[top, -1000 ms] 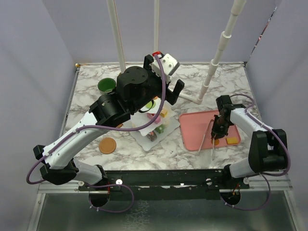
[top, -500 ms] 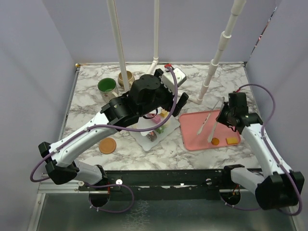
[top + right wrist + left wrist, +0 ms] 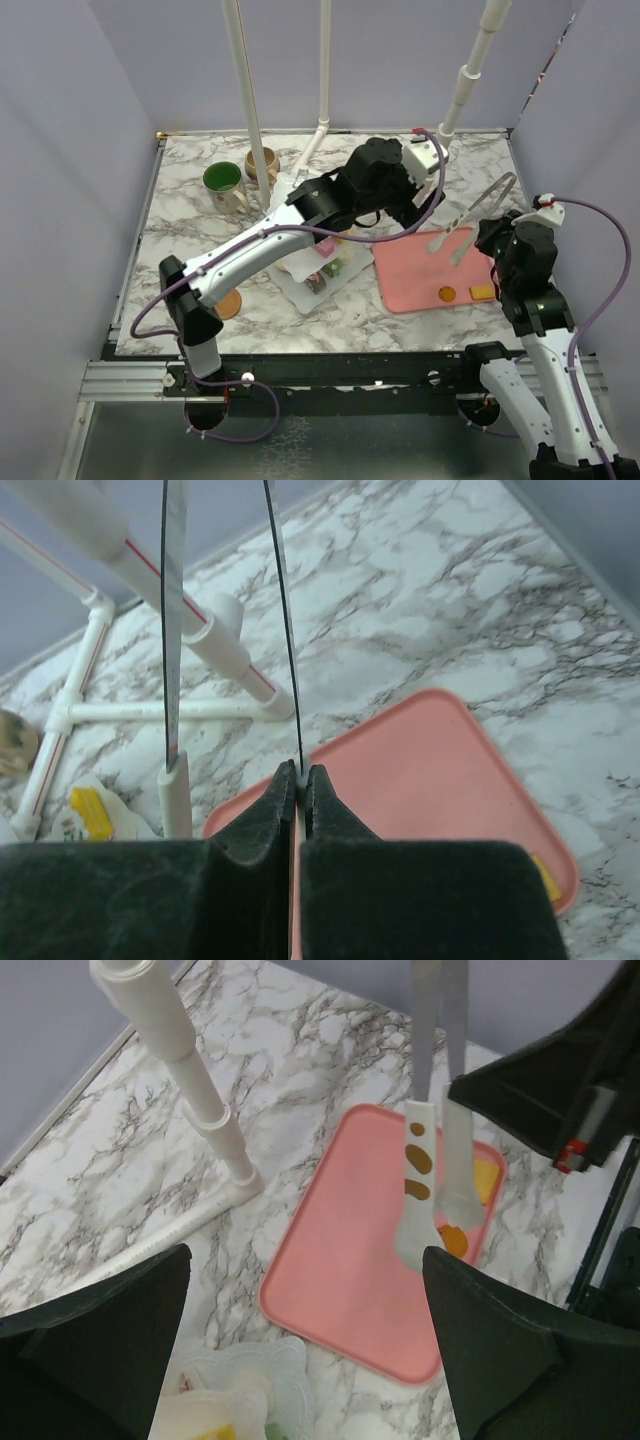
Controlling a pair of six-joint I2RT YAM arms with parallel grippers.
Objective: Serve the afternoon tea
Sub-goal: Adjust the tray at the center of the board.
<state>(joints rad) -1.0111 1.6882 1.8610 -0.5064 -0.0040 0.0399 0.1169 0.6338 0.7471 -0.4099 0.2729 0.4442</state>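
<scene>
Seen from above, your left arm hides most of the tiered stand (image 3: 298, 285) at the table's middle and part of the coaster (image 3: 228, 303), and its claw is hard to read there. The left wrist view shows the left claw (image 3: 305, 1260) spread wide above the pink tray (image 3: 340, 1290). The right wrist view shows the right claw (image 3: 300, 775) pinching one thin blade of the tongs (image 3: 172, 630), while the green mug (image 3: 222, 179) and beige mug (image 3: 262, 160) at the far left appear only overhead.
</scene>
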